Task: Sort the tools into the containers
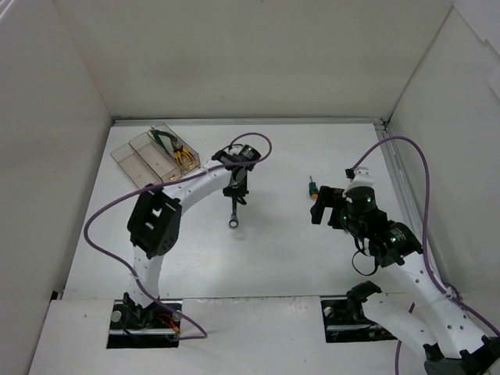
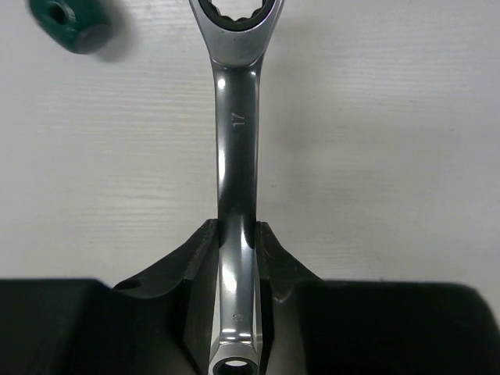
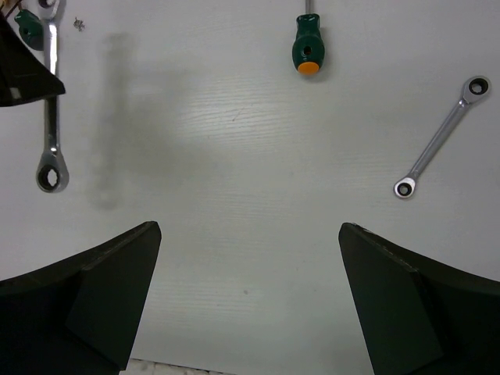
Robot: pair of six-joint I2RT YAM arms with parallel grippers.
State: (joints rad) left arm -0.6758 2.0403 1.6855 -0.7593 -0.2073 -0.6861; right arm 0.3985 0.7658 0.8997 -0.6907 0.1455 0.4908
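**Left arm has the big wrench by the shank**

My left fingers (image 2: 195,273) are clenched on the long silver wrench (image 2: 237,148) near the middle of the desk (image 1: 273,258). They pinch its flat shank near the middle, with a ring at each end. It is lifted off the desk. The right fingers (image 3: 101,305) are spread wide and hold nothing, short of a green screwdriver (image 3: 306,47) with an orange cap. A smaller wrench (image 3: 441,137) lies off to that tool's right. The containers (image 1: 144,160) sit at the far left of the desk, well apart from the big wrench. Yellow-handled pliers (image 1: 184,156) are already in the right-hand compartment.

I judge the wrench to be stiff, polished steel, heavy for its size and slick under the pads. Held near mid-shank, it should balance fairly well in the pinch. It will likely have to line up lengthwise with a narrow compartment to drop in.
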